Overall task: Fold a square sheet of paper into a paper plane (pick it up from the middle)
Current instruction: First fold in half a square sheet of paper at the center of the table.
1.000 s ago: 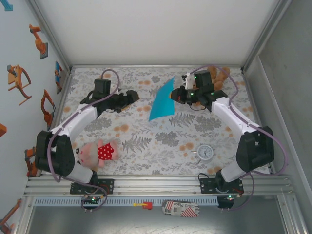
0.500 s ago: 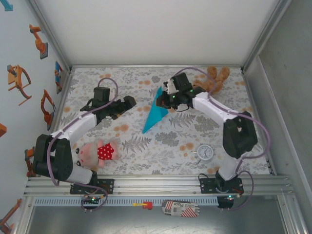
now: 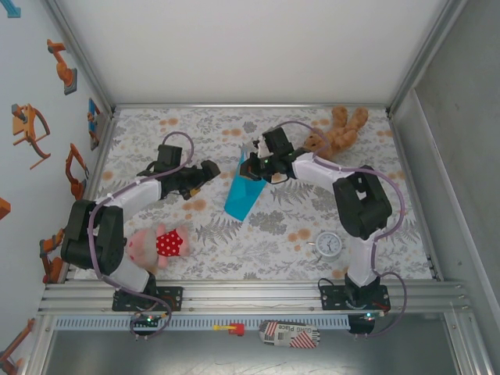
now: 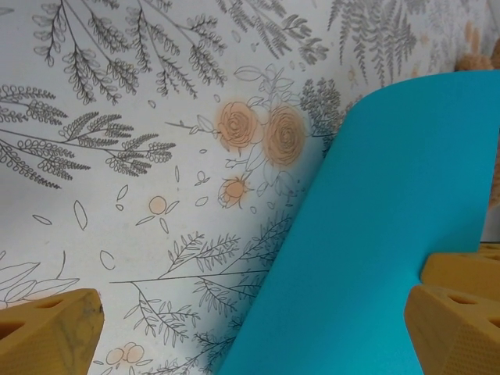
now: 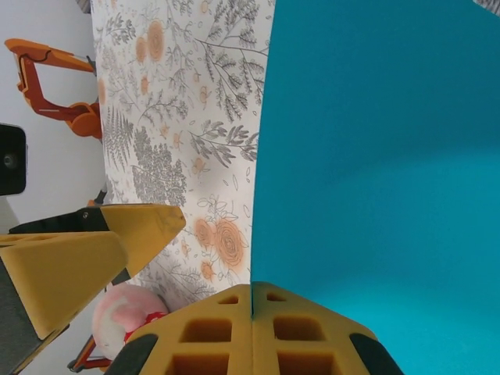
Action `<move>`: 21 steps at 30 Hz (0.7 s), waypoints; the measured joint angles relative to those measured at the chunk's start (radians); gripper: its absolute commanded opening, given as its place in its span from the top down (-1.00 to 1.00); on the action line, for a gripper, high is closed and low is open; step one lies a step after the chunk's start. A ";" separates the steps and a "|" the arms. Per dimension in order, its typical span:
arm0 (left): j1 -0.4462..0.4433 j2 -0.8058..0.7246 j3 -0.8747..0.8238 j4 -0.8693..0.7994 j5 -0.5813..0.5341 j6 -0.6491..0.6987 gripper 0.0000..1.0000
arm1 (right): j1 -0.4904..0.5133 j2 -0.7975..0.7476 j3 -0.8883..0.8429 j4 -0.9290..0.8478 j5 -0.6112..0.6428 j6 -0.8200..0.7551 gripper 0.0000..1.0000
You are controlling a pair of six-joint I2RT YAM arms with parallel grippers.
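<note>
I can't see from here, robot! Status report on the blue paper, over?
Right gripper shut on the square sheet of paper, at its edge. Left gripper open beside it. Brown teddy bear well apart, over.

**Q:** What print does the table cover (image 3: 273,226) carry?
**A:** White ground, grey fern sprays, orange roses.
**Q:** And the sheet of paper (image 3: 244,191) at centre?
**A:** Plain turquoise-blue, unpatterned.
**Q:** The other items?
**A:** Teddy bear (image 3: 337,130), 1 o'clock: brown. Plush toy (image 3: 156,244), 8 o'clock: pink, with a red, white-dotted garment. Clock (image 3: 329,244), 5 o'clock: white. Pads (image 5: 203,340) of the right gripper (image 5: 251,293): mustard-yellow.
</note>
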 measured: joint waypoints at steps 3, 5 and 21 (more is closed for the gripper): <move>-0.024 0.013 -0.002 -0.004 0.000 0.002 -0.88 | 0.010 0.000 -0.076 0.048 0.000 0.032 1.00; -0.048 0.023 -0.002 -0.008 0.000 0.007 -0.83 | 0.014 0.000 -0.132 0.077 0.002 0.056 1.00; -0.192 0.161 0.089 -0.073 0.001 0.050 -0.46 | 0.016 -0.058 -0.269 0.124 0.064 0.093 1.00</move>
